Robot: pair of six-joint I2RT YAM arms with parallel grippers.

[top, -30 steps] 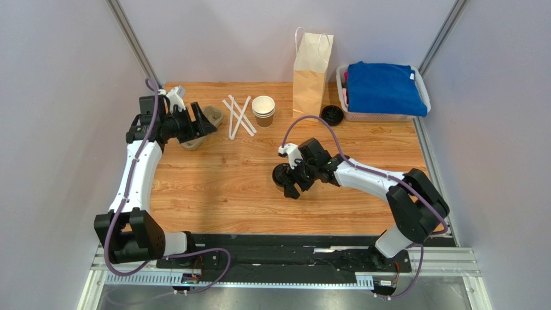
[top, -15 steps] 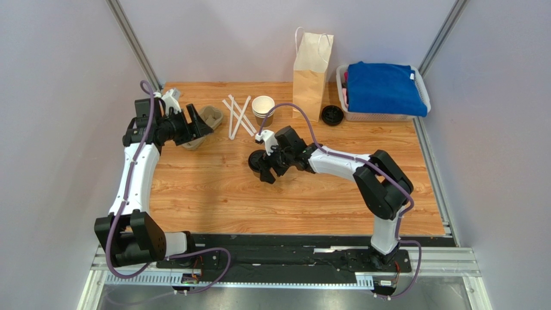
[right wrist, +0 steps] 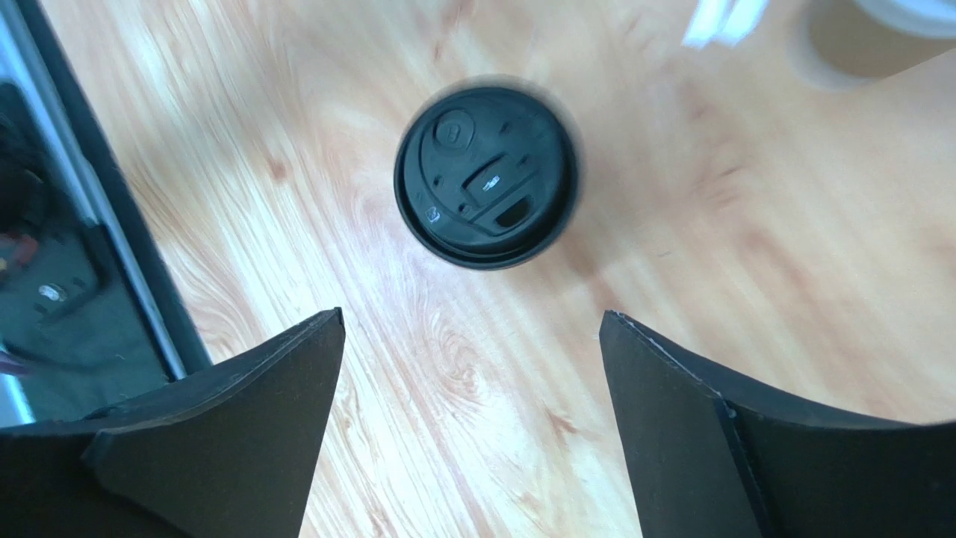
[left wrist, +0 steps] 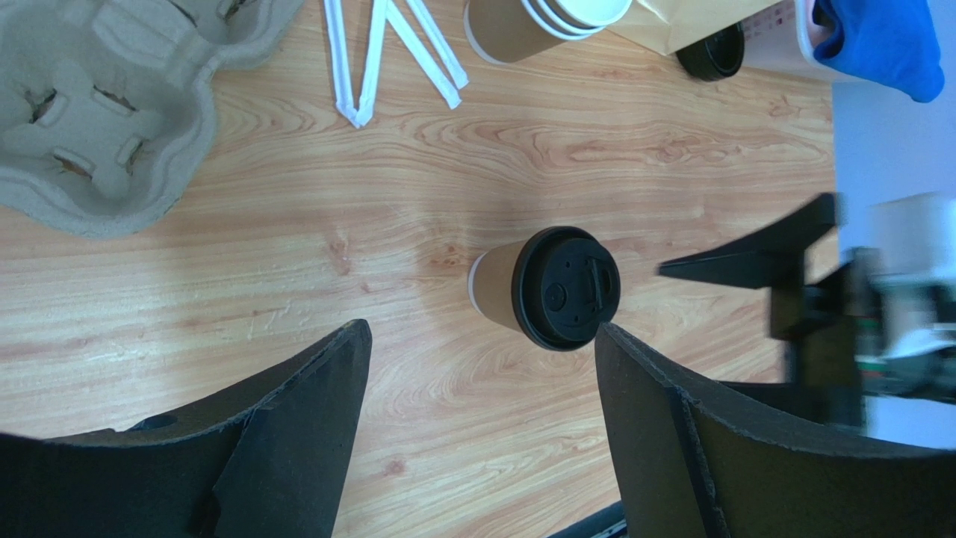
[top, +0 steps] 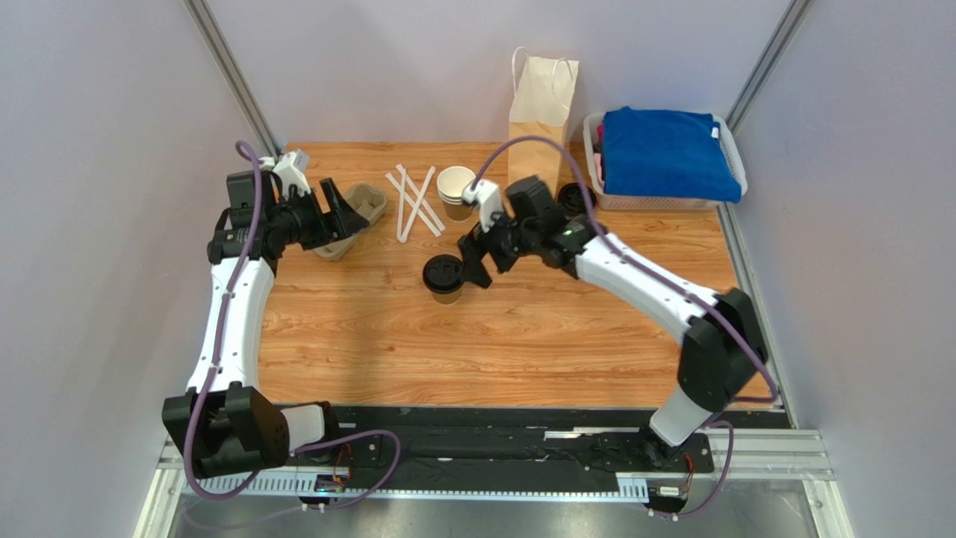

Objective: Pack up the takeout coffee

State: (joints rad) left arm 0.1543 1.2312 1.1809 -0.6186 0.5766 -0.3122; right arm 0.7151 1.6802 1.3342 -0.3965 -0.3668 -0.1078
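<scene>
The takeout coffee (top: 444, 277), a small brown paper cup with a black lid, stands upright on the wooden table (top: 370, 348) left of centre. My right gripper (top: 480, 256) hangs open just to its right and above it. In the right wrist view the lidded cup (right wrist: 486, 176) lies beyond the fingertips of that gripper (right wrist: 471, 319), apart from both fingers. My left gripper (top: 346, 207) is open at the far left with nothing in it, above the moulded cup carrier (top: 367, 202). In the left wrist view the cup (left wrist: 550, 288) stands ahead of the open left gripper (left wrist: 483, 331).
A tall paper bag (top: 541, 123) stands at the back, with a stack of lidless cups (top: 456, 188) and several white straws (top: 413, 202) to its left. A loose black lid (top: 576, 200) lies beside a white basket (top: 732, 148) of blue cloth.
My right gripper carried the cup left and towards the back, set it on the table, opened and drew back off it. The left arm barely shifted.
</scene>
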